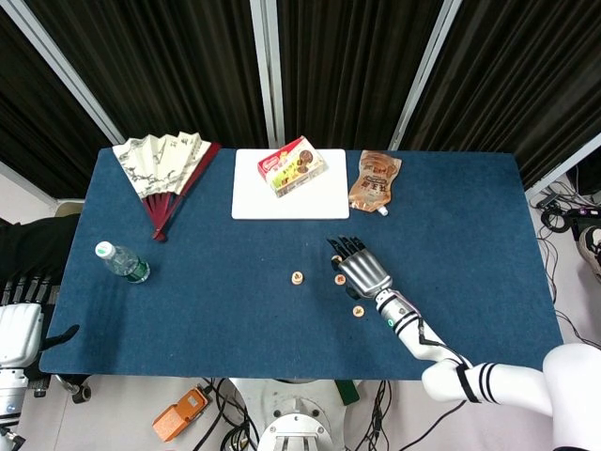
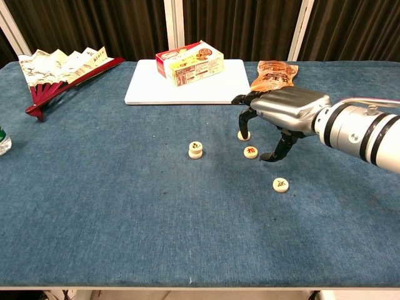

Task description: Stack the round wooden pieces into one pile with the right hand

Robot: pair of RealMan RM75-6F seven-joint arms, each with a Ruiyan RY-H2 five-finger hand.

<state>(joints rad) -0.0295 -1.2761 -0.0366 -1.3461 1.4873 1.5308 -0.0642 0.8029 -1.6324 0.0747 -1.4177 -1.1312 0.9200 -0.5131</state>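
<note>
Nearest you, one round pale wooden piece (image 2: pixel 280 184) is lying alone on the blue cloth table (image 2: pixel 125 219). Your right hand (image 2: pixel 282 119) is hovering with fingers spread, grasping nothing, over two more pieces (image 2: pixel 250 152). Left of them, the short stack (image 2: pixel 195 149) is waiting: you'll need to pinch one next.

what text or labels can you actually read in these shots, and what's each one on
No text reads clearly enough to quote.
Wooden pieces: one red or dark character each, too small to read.
Snack box: brand print and back panel, blurred.
Orange pouch: printing, unreadable.
Folding fan: ink painting, no legible writing.
Bottle: green label, too small.
Robot hand: no marking visible.
</note>
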